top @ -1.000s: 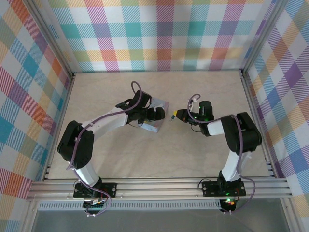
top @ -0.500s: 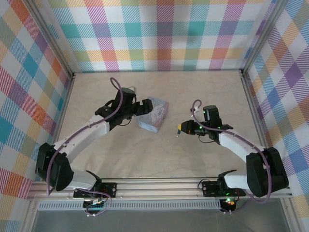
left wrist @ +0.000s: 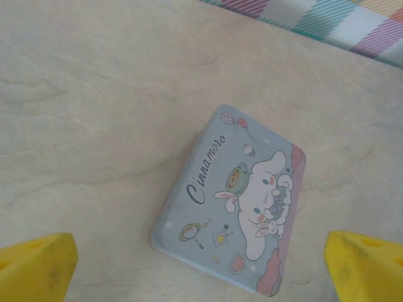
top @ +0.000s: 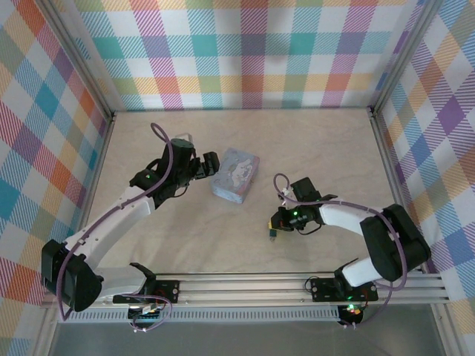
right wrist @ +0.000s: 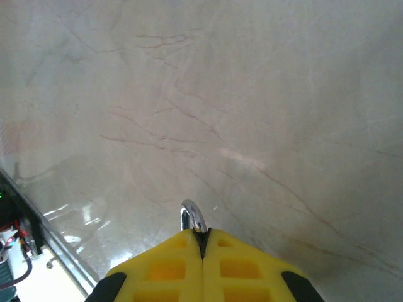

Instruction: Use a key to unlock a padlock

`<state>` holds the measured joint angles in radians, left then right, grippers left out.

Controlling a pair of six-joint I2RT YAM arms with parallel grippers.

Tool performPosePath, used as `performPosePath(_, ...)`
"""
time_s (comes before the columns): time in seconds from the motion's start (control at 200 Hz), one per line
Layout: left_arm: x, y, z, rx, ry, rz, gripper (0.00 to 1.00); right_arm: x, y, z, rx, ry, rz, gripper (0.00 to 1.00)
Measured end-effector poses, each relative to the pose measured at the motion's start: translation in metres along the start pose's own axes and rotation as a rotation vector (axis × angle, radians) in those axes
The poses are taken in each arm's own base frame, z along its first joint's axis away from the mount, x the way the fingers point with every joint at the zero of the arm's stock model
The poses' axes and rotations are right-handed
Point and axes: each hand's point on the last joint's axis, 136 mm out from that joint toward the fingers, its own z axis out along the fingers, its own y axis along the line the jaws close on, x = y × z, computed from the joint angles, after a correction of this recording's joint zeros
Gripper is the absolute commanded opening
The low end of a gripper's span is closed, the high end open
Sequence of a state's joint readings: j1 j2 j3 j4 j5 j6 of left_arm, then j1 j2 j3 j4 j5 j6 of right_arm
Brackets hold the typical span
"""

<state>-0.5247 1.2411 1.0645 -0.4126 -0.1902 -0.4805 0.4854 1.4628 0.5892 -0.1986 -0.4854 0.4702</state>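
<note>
Beige marbled tabletop, plaid walls; padlock apparently above it.

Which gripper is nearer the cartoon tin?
Left. The left gripper sits open just left of the tin; the right gripper is well apart, off its near-right corner.

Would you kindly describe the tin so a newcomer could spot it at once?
On the beige table, look near the middle, just beyond the open left claw. The tin is a flat pale-blue rectangle with a white cartoon animal on its lid.
</note>
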Motion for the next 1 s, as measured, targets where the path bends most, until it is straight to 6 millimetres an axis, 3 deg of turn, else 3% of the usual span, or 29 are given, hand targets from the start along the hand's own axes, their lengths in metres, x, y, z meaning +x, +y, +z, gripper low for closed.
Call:
performPosePath(0.155,0.002,0.008,-0.003,-0.027,-0.008,0.009,1.0,-0.003,-0.002,0.004,0.005,-0.001,0.01,0.19)
performPosePath(0.42,-0.006,0.021,-0.013,-0.076,-0.05,0.023,1.0,-0.021,0.008,-0.01,0.027,-0.071,-0.054,0.33)
performPosePath(0.69,-0.018,0.038,-0.027,-0.14,-0.128,0.043,1.0,-0.061,0.029,-0.069,0.092,-0.303,-0.206,0.53)
performPosePath(0.875,-0.025,0.075,-0.025,-0.255,-0.202,0.057,1.0,-0.089,0.009,-0.119,0.237,-0.51,-0.252,0.74)
performPosePath(1.0,-0.016,0.112,-0.009,-0.338,-0.229,0.074,1.0,-0.103,-0.021,-0.147,0.363,-0.643,-0.241,0.96)
